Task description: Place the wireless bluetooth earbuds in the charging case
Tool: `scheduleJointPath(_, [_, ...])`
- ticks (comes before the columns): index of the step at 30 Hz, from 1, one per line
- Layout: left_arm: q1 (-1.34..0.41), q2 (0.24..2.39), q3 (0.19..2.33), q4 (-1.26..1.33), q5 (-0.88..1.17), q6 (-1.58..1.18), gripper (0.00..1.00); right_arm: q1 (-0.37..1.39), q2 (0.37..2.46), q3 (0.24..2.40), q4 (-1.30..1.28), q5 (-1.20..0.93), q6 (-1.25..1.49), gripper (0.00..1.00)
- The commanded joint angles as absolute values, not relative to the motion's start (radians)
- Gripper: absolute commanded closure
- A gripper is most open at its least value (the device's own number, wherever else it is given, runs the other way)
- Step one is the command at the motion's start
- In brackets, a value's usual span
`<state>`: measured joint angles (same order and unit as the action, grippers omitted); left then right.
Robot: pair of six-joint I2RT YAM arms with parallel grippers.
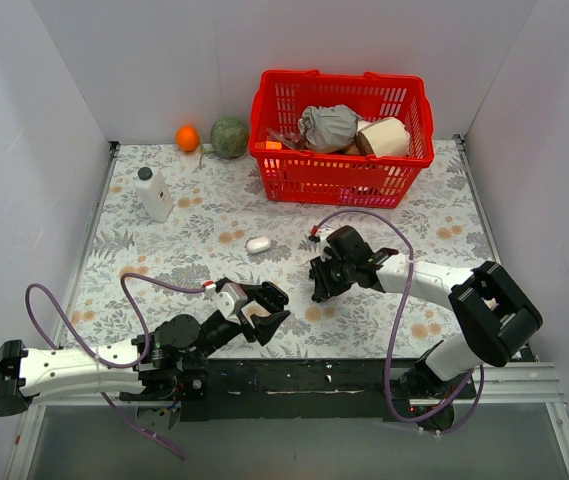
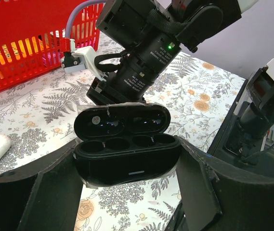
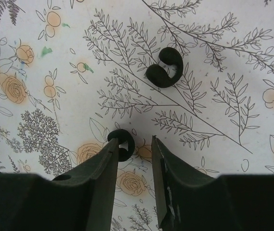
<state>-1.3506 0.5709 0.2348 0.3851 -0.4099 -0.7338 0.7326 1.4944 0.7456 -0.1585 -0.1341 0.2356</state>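
Note:
A black charging case [image 2: 127, 166] stands open, lid tipped back and its wells empty, between the fingers of my left gripper [image 2: 128, 147], which is shut on its two ends. From above, that gripper [image 1: 270, 310] is at the table's near middle. Two black C-shaped earbuds lie on the floral cloth. One earbud [image 3: 123, 144] touches the tip of the left finger of my right gripper [image 3: 136, 140], partly inside the gap. The other earbud [image 3: 164, 67] lies farther off. The right gripper [image 1: 320, 288] points down at the cloth, open, with the nearer earbud partly between its fingers.
A small white pebble-shaped case [image 1: 258, 244] lies shut on the cloth behind the grippers. A red basket [image 1: 342, 175] with wrapped items stands at the back. A white bottle [image 1: 152, 193], an orange [image 1: 187, 138] and a green ball [image 1: 229, 137] are at the back left.

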Motion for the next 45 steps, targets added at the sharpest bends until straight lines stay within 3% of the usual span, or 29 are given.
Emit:
scheduleJointPath(1, [-1.355,0.554,0.226,0.388,-0.422,-0.736,1.0,0.747,1.526,0.761,-0.143,-0.124,0.226,0.6])
scheduleJointPath(14, [-1.356,0.548,0.222,0.385,-0.423,-0.744,1.0,0.759,1.526,0.736,-0.123,-0.138,0.244,0.8])
scheduleJointPath(19, [-1.356,0.546,0.224,0.382,-0.42,-0.747,1.0,0.759,1.511,0.723,-0.123,-0.143,0.252,0.99])
scheduleJointPath(33, [-1.358,0.561,0.23,0.377,-0.411,-0.755,1.0,0.769,1.459,0.643,-0.086,-0.169,0.298,0.99])
scheduleJointPath(36, [-1.358,0.561,0.233,0.377,-0.411,-0.755,1.0,0.77,1.459,0.643,-0.087,-0.166,0.304,0.78])
scheduleJointPath(37, [-1.358,0.561,0.235,0.377,-0.411,-0.755,1.0,0.773,1.456,0.643,-0.087,-0.16,0.308,0.75])
scheduleJointPath(45, [-1.361,0.558,0.232,0.377,-0.416,-0.752,1.0,0.773,1.42,0.643,-0.086,-0.129,0.325,0.68])
